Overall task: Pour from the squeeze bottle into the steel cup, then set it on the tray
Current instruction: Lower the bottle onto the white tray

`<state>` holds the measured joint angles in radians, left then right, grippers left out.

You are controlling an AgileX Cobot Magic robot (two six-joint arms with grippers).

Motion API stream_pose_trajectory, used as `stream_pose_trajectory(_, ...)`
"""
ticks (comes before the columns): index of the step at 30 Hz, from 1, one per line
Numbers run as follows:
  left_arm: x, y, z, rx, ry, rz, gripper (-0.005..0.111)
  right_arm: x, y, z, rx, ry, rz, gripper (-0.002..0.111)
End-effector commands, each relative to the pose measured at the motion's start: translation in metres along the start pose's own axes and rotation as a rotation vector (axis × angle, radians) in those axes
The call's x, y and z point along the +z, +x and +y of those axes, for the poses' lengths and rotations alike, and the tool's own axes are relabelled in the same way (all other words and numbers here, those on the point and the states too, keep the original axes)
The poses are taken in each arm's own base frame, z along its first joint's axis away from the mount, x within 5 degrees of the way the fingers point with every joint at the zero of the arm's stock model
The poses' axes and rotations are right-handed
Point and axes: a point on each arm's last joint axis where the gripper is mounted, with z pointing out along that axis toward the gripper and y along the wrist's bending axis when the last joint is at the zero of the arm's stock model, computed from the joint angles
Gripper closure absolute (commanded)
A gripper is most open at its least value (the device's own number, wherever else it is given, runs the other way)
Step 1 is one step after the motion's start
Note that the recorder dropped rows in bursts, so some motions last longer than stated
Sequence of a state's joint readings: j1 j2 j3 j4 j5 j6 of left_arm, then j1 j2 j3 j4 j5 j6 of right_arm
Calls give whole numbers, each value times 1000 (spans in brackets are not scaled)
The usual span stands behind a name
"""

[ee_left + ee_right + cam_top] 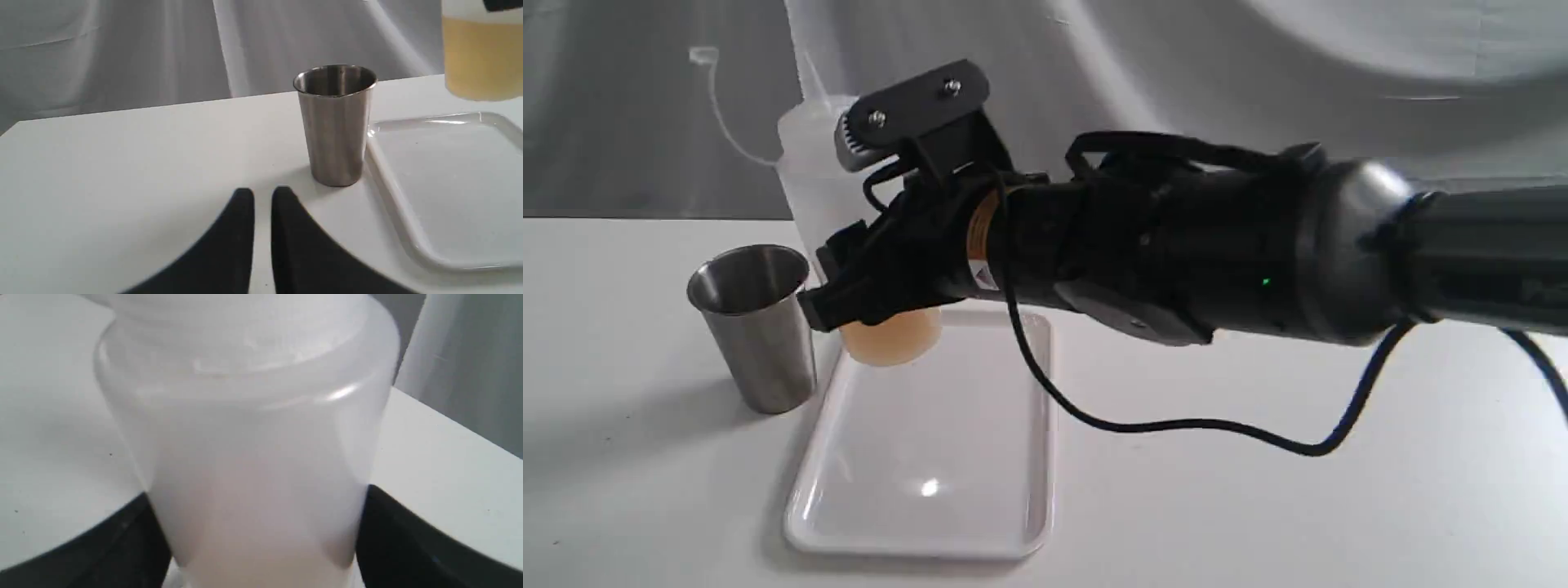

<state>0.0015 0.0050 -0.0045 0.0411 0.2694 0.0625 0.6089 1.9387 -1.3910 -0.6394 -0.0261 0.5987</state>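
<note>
My right gripper (pixel 849 282) is shut on the squeeze bottle (pixel 809 175), gripping its translucent body at mid height. The bottle stands nearly upright, with amber liquid at its base (pixel 890 339) over the far end of the white tray (pixel 931 457). In the right wrist view the bottle (pixel 261 457) fills the space between the black fingers (pixel 408 543). The steel cup (pixel 756 327) stands upright on the table just left of the tray. In the left wrist view the left gripper (pixel 263 196) is shut on nothing, high over the table well short of the cup (pixel 335 122), with the tray (pixel 449 183) and the bottle's base (pixel 482 57) beyond.
The bottle's cap strap (pixel 719 106) loops up to the left above the cup. A black cable (pixel 1176 425) hangs from the right arm (pixel 1217 245) over the table beside the tray. Grey cloth drapes behind the white table (pixel 1339 506).
</note>
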Motion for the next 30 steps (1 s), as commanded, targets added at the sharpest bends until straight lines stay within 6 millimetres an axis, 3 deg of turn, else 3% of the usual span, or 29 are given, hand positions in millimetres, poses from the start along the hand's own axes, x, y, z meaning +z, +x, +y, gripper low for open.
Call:
stream_pose_trajectory(1, 0, 1, 0, 1, 0, -8, 98, 8, 4, -2, -25, -26, -38, 74)
stream_pose_trajectory(9, 0, 1, 0, 1, 0, -8, 98, 27, 29, -12, -6, -28, -15, 74)
stream_pose_trajectory(15, 0, 1, 0, 1, 0, -8, 98, 21, 56, -14, 32, -89, -169, 74)
stream_pose_trajectory(19, 0, 1, 0, 1, 0, -8, 98, 18, 73, -12, 17, -91, -164, 74)
stream_pose_trajectory(30, 0, 1, 0, 1, 0, -8, 98, 27, 87, -27, 103, -3, -217, 74)
